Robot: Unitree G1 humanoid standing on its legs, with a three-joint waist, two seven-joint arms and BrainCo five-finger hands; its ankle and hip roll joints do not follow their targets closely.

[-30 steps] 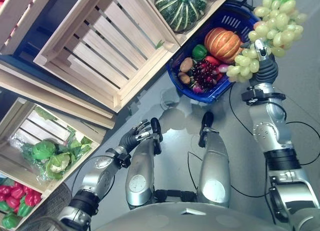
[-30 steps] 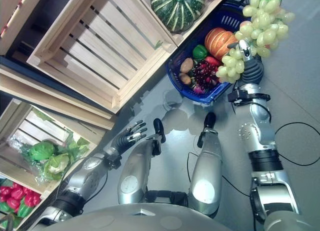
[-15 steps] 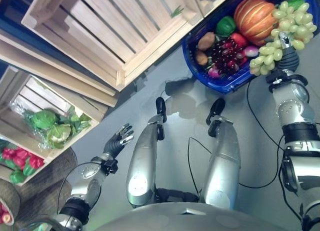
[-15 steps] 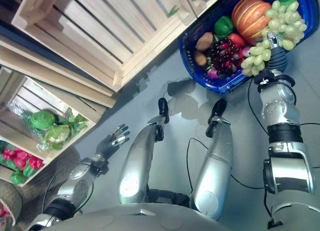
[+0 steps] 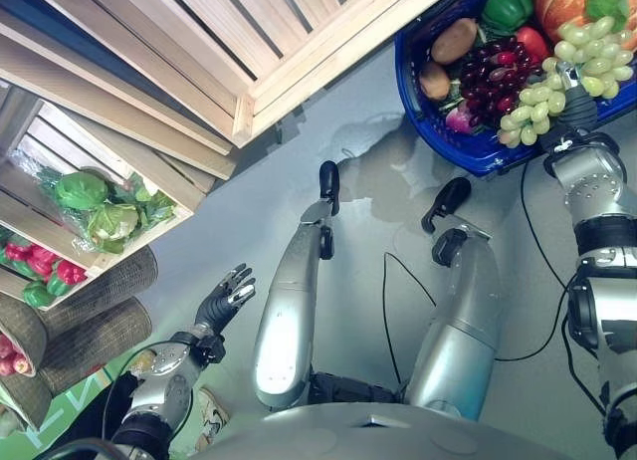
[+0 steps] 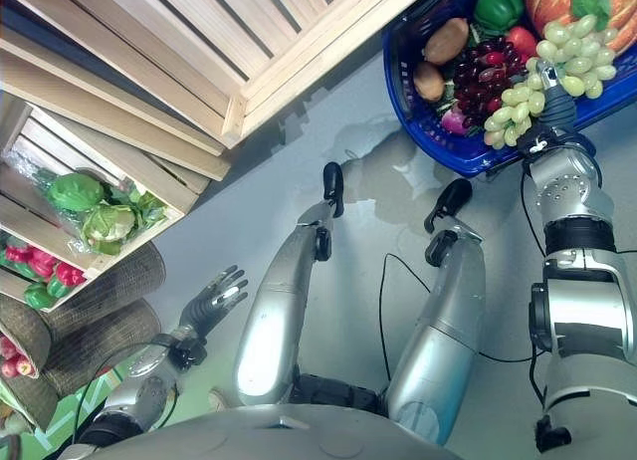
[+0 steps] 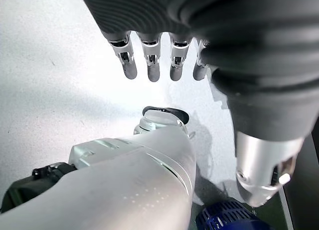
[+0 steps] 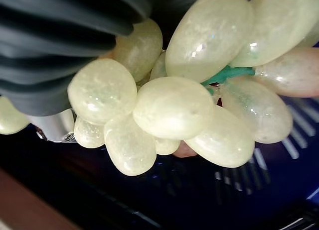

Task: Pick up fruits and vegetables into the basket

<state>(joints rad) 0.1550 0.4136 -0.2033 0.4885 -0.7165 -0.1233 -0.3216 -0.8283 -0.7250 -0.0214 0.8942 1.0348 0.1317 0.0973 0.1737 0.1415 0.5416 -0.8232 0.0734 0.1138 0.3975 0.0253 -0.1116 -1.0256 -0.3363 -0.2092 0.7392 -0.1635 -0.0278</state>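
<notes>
I hold the bunch of green grapes (image 5: 572, 62) in my right hand (image 5: 575, 107), fingers closed round its middle, with the bunch hanging over the near rim of the blue basket (image 5: 468, 151) on the floor. I judge I keep it above the rim so it can drop in clear of what already lies there: dark red grapes (image 5: 493, 77), two brown kiwis (image 5: 453, 42), a green pepper (image 5: 508, 4) and an orange pumpkin (image 5: 567, 2).

My left hand (image 5: 224, 301) hangs low at my side with fingers spread, holding nothing, well apart from the basket; it has no part in this step.

The eye views show the crates: an empty slatted one (image 5: 259, 32) and a lower one holding cabbages (image 5: 100, 206) and red peppers (image 5: 45, 276). My right wrist view gives the grapes pressed against my hand's cover with the basket's blue mesh beneath them. My left wrist view shows straight fingers (image 7: 152, 58) over bare floor (image 7: 50, 65).
</notes>
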